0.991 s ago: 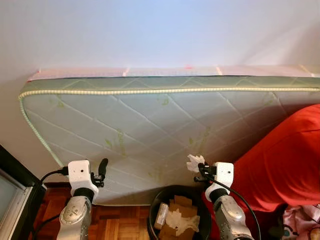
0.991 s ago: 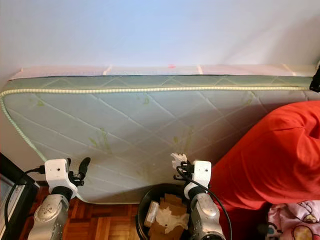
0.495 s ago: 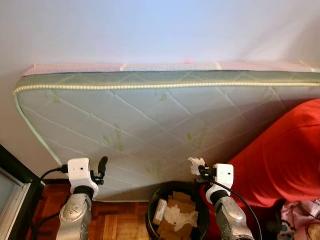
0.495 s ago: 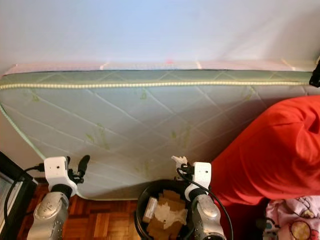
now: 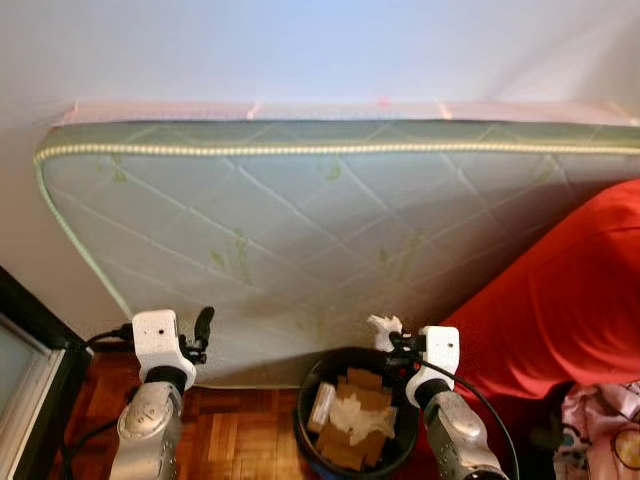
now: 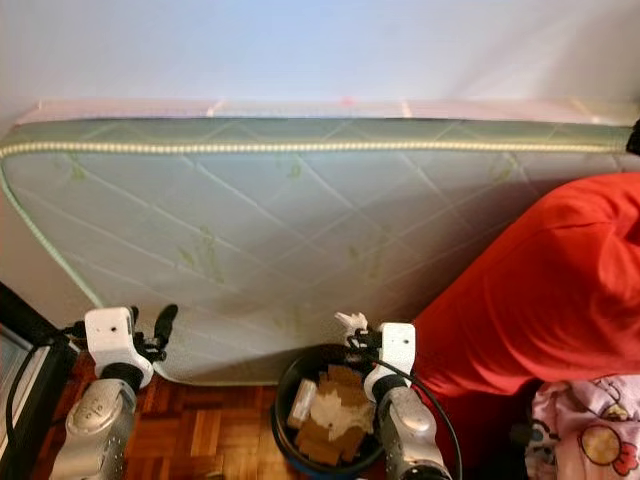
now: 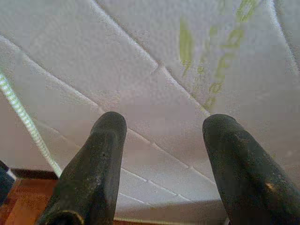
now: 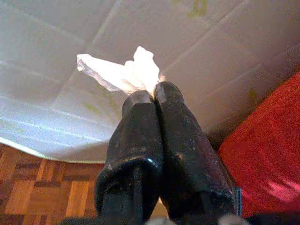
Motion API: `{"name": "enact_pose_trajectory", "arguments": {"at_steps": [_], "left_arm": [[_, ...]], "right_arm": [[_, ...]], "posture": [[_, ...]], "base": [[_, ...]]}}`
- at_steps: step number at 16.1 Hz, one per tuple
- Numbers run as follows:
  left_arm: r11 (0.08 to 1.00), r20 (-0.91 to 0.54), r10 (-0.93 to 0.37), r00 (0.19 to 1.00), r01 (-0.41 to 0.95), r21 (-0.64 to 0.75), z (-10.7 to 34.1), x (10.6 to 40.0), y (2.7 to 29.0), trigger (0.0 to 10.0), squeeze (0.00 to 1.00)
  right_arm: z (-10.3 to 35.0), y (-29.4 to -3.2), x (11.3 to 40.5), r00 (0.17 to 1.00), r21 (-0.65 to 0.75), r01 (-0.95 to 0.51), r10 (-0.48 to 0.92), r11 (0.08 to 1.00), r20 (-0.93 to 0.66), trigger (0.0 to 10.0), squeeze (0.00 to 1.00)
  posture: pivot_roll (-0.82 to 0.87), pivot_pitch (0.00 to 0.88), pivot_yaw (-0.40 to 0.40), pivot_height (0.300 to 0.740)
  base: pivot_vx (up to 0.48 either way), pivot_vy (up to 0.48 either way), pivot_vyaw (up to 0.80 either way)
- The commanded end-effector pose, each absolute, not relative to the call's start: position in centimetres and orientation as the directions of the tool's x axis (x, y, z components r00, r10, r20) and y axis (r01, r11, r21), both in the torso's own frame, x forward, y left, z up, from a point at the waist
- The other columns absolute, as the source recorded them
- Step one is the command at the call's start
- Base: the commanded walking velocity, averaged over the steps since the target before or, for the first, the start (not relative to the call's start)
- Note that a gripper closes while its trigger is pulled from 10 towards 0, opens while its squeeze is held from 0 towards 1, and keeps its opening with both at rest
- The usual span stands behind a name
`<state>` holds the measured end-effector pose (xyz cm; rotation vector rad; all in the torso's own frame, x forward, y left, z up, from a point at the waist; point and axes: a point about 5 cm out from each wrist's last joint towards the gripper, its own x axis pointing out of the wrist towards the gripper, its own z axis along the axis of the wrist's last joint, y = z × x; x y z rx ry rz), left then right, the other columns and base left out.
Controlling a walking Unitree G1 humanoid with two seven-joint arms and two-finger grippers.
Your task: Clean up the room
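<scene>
Right gripper (image 8: 150,96) pinched tight on crumpled white tissue (image 8: 123,72), held above rim of black bin (image 5: 310,440). Cardboard scraps (image 5: 352,445) and paper inside bin. Left gripper (image 7: 161,126) spread wide, empty, facing quilted mattress (image 5: 300,230) leaning on wall. Red cover (image 5: 560,300) at right. Green writing on mattress.

Camera tilted down — bin (image 5: 310,400) fuller in view.

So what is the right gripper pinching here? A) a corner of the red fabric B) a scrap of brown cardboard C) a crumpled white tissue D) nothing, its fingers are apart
C: the right gripper is shut on a crumpled white tissue, held above the black bin.
</scene>
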<state>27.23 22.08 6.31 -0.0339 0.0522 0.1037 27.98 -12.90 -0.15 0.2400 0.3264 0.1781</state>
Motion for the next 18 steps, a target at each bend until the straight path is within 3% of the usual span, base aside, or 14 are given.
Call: {"name": "enact_pose_trajectory", "arguments": {"at_steps": [1, 7, 12, 15, 18], "left_arm": [[0.991, -0.06, 0.123, 0.991, -0.125, -0.045, 6.3, 26.9, 22.3, 10.0, 0.0], [0.99, -0.054, 0.135, 0.989, -0.136, -0.03, 6.6, 26.8, 23.0, 10.0, 0.0], [0.983, -0.093, 0.169, 0.981, -0.162, 0.08, 6.3, 26.3, 26.4, 10.0, 0.0], [0.971, -0.042, 0.237, 0.971, -0.236, 0.038, 7.5, 26.7, 27.2, 10.0, 0.0], [0.978, 0.011, 0.206, 0.979, -0.205, -0.031, 8.6, 27.8, 26.0, 10.0, 0.0]], "right_arm": [[-0.5, -12.8, 27.7, 0.924, 0.26, -0.138, 0.218, 0.956, -0.313, 10.0, 0.0], [-0.4, -12.5, 28.0, 0.917, 0.263, -0.154, 0.236, 0.952, -0.321, 10.0, 0.0], [0.5, -13.3, 28.8, 0.936, 0.253, -0.138, 0.21, 0.958, -0.282, 10.0, 0.0], [1.0, -13.7, 29.4, 0.942, 0.244, -0.136, 0.202, 0.96, -0.268, 10.0, 0.0], [1.4, -13.5, 29.7, 0.944, 0.241, -0.146, 0.208, 0.959, -0.255, 10.0, 0.0]], "posture": [[0.09, 0.155, -0.065, 0.674], [0.09, 0.162, -0.063, 0.659], [0.08, 0.162, -0.065, 0.654], [0.08, 0.174, -0.078, 0.654], [0.08, 0.183, -0.084, 0.654]], "base": [[0.0, 0.0, 0.0], [0.0, 0.0, 0.0], [0.0, 0.0, 0.0], [0.0, 0.0, 0.0], [0.0, 0.0, 0.0]]}}
